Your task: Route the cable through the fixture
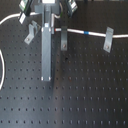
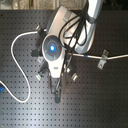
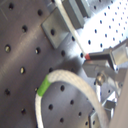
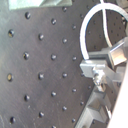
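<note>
While the robot arm reaches down over a black perforated table (image 1: pixel 90 95), its gripper (image 2: pixel 57 98) hangs just above the surface in the second exterior view, fingers pointing at the board. How wide the fingers stand apart cannot be told from any of the pictures, but the white cable can be made out between them. In the first exterior view a long grey bar of the arm (image 1: pixel 46 52) stands upright near the middle of the table.

A long white cable (image 1: pixel 80 32) runs across the far part of the table in the first exterior view, carrying a short blue band (image 1: pixel 87 33), and passes by grey clips (image 1: pixel 108 40) that stand upright on the board. Seen in the second exterior view, the cable also sweeps in a wide loop on the second exterior view's left, well apart from the gripper. In the first wrist view a thick stretch of cable (image 3: pixel 75 82) with a green mark curves close to the gripper's metal parts.
</note>
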### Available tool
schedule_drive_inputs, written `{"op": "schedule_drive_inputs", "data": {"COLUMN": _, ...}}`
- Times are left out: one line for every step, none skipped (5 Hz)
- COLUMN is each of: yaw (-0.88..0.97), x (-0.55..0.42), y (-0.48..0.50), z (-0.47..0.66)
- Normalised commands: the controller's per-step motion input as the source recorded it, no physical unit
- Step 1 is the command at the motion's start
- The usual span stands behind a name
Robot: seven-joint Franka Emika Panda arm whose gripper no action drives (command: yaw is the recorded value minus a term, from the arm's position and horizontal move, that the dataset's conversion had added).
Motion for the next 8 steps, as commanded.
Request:
{"op": "schedule_drive_inputs", "data": {"yaw": 0.0, "x": 0.0, "y": 0.0, "z": -0.01}}
{"op": "schedule_drive_inputs", "data": {"yaw": 0.0, "x": 0.0, "y": -0.001, "z": -0.06}}
{"op": "schedule_drive_inputs", "data": {"yaw": 0.0, "x": 0.001, "y": 0.076, "z": -0.59}}
{"op": "schedule_drive_inputs", "data": {"yaw": 0.04, "x": 0.0, "y": 0.004, "z": -0.53}}
{"op": "schedule_drive_inputs", "data": {"yaw": 0.01, "x": 0.014, "y": 0.003, "z": -0.47}}
{"op": "schedule_drive_inputs", "data": {"yaw": 0.0, "x": 0.001, "y": 0.001, "z": -0.04}}
{"op": "schedule_drive_inputs", "data": {"yaw": 0.0, "x": 0.079, "y": 0.173, "z": 0.0}}
{"op": "schedule_drive_inputs", "data": {"yaw": 0.0, "x": 0.066, "y": 0.251, "z": 0.05}}
